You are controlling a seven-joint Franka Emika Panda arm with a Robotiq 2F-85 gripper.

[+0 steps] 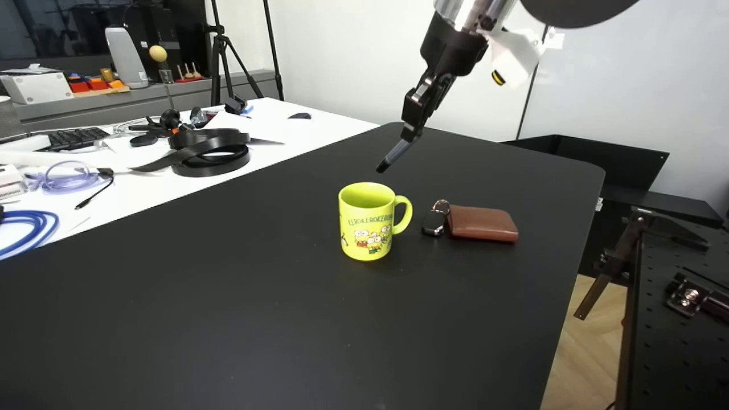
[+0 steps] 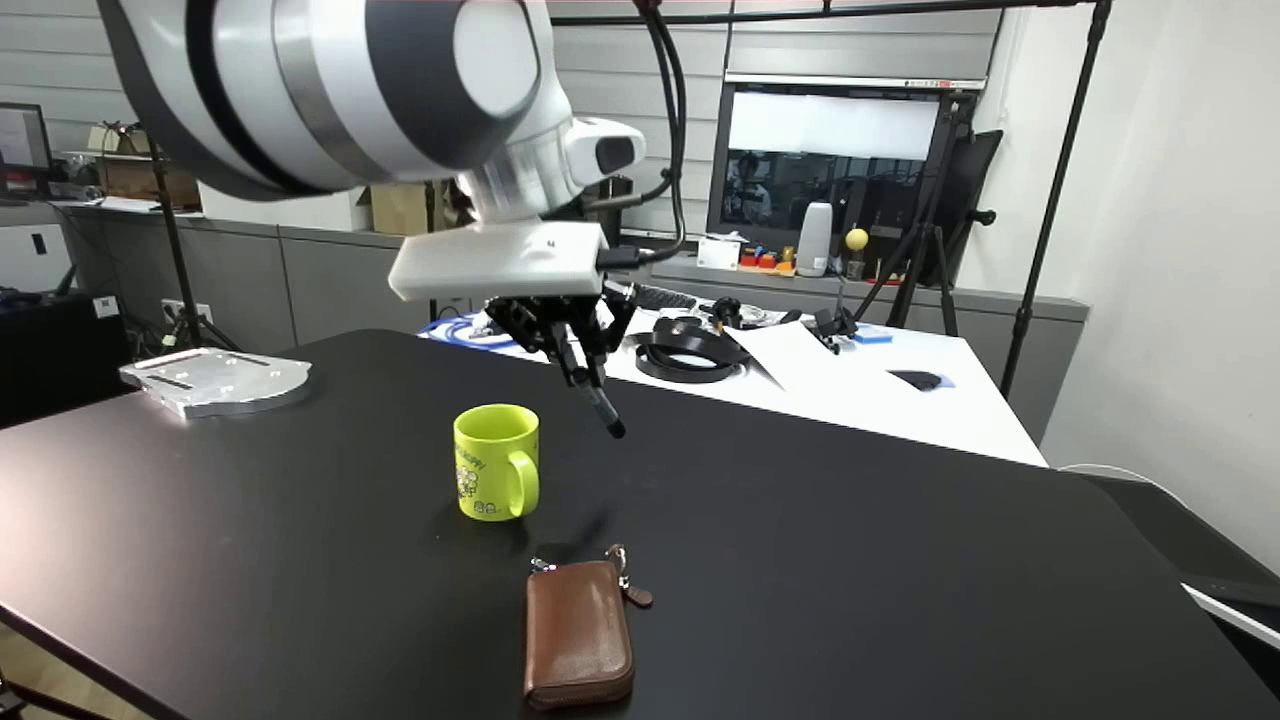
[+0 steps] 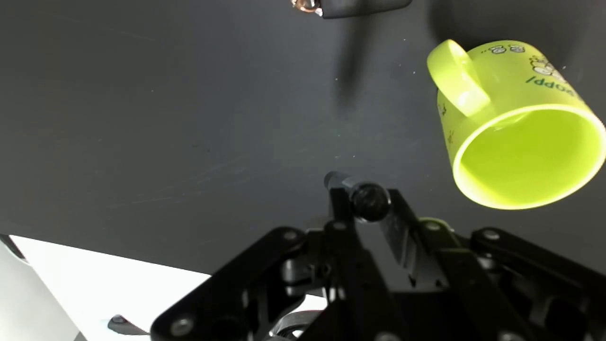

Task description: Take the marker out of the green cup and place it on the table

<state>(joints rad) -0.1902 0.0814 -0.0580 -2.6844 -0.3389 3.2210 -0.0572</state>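
Note:
The marker is a grey-clear stick with a dark tip; it shows in both exterior views [image 1: 397, 152] [image 2: 602, 408], tilted and pointing down. My gripper [image 1: 411, 132] is shut on the marker and holds it above the table [image 1: 228, 296]. In the wrist view the gripper [image 3: 367, 208] has the marker [image 3: 371, 202] between its fingertips, seen nearly end-on. The green cup [image 1: 366, 233] stands upright on the table, below and beside the marker. It also shows in an exterior view [image 2: 490, 470] and the wrist view [image 3: 511, 85]. Nothing shows inside the cup.
A brown pouch [image 1: 483, 223] and a dark key fob [image 1: 434, 222] lie on the table near the cup's handle side. A silver metal plate [image 2: 220, 380] lies at the table's far left in an exterior view. A cluttered white desk [image 1: 273, 122] adjoins the table.

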